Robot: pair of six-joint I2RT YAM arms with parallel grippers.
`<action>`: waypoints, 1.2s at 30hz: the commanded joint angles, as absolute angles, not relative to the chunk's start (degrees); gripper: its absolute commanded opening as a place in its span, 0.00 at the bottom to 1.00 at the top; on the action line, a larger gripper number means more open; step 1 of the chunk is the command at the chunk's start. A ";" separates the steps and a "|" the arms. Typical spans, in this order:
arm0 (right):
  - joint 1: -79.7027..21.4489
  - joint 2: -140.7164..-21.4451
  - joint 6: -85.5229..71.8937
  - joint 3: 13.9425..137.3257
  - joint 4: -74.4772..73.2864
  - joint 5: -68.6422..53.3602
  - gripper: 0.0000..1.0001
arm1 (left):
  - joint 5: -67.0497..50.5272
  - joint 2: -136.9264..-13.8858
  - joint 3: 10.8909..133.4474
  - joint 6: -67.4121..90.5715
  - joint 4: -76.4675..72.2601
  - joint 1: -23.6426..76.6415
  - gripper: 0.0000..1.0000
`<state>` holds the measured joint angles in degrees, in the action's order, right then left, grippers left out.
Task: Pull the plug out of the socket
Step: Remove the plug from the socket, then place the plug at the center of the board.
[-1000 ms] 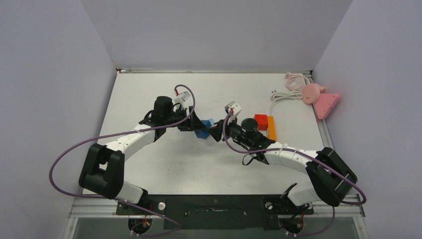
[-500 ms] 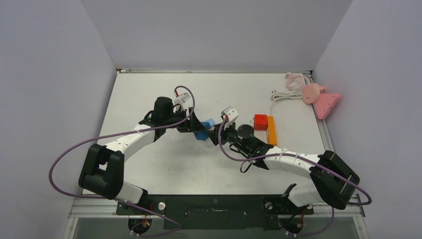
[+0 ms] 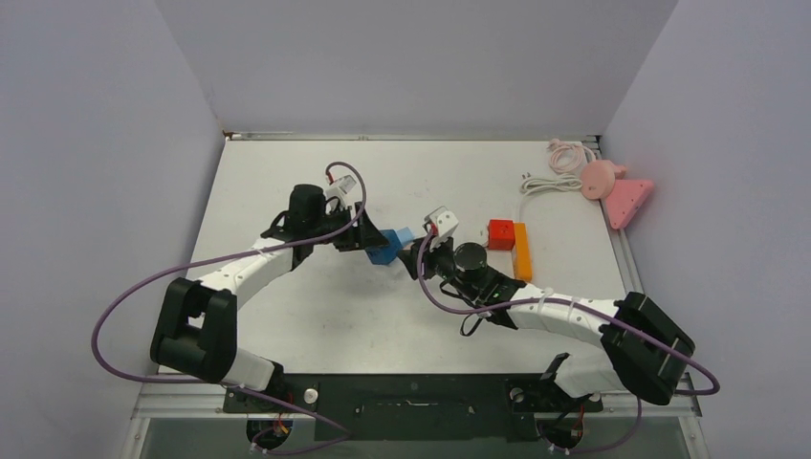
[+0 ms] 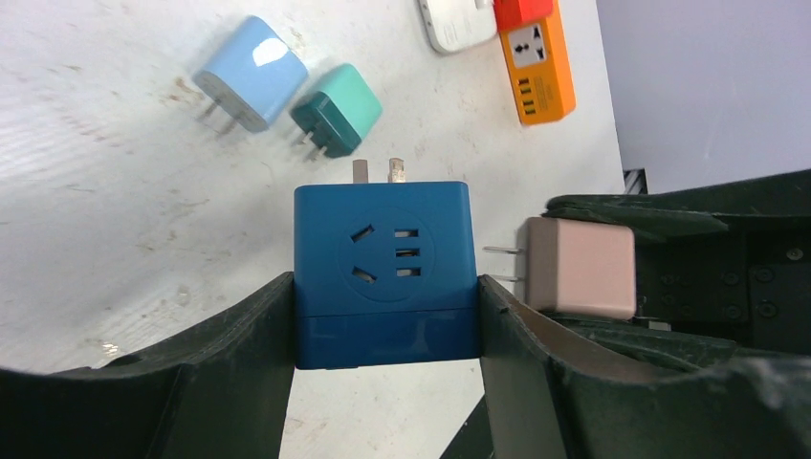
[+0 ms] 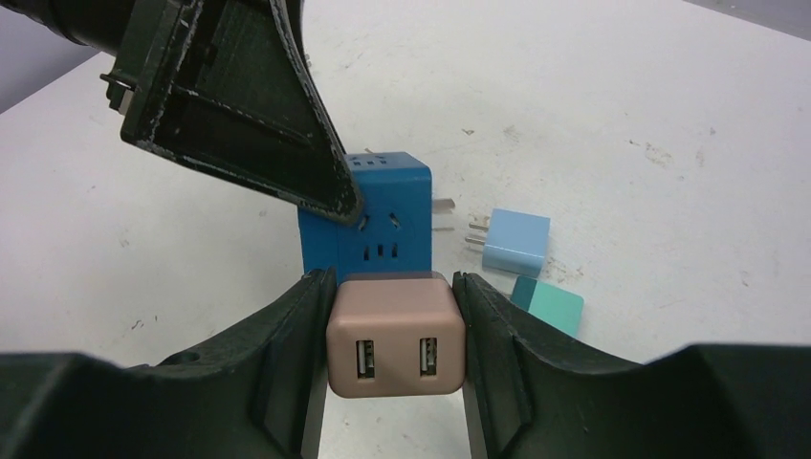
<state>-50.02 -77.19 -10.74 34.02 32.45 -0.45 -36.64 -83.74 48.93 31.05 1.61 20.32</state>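
My left gripper [image 4: 385, 287] is shut on a dark blue cube socket [image 4: 383, 277], its outlet face toward the left wrist camera and its own prongs pointing away. Just right of it, my right gripper [image 5: 394, 287] is shut on a tan plug [image 5: 395, 335] with two USB ports. In the left wrist view the plug [image 4: 579, 268] shows two bare prongs that point at the socket's side and stop just short of it. From above, both grippers meet at mid-table around the socket [image 3: 384, 251].
A light blue charger [image 4: 253, 72] and a teal charger [image 4: 337, 108] lie on the table beyond the socket. An orange power strip [image 3: 521, 246] with a red cube [image 3: 501, 233] sits to the right. A pink object [image 3: 617, 191] and a coiled white cable [image 3: 550, 177] are at the back right.
The left arm has drawn slightly left with the socket. The right wrist has turned slightly. Both grips are unchanged.
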 commanded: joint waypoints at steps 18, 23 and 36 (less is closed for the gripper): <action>-47.20 -86.94 -13.46 42.48 25.42 -1.86 0.05 | -26.36 -66.92 47.78 30.25 -1.51 10.01 0.00; -47.20 -92.88 -15.15 46.66 23.41 -4.03 0.10 | -27.87 -67.26 48.07 30.70 -1.60 10.00 0.00; -45.83 -102.35 -17.43 52.08 21.97 -3.32 0.41 | -29.77 -67.22 47.73 32.03 -2.38 10.12 0.00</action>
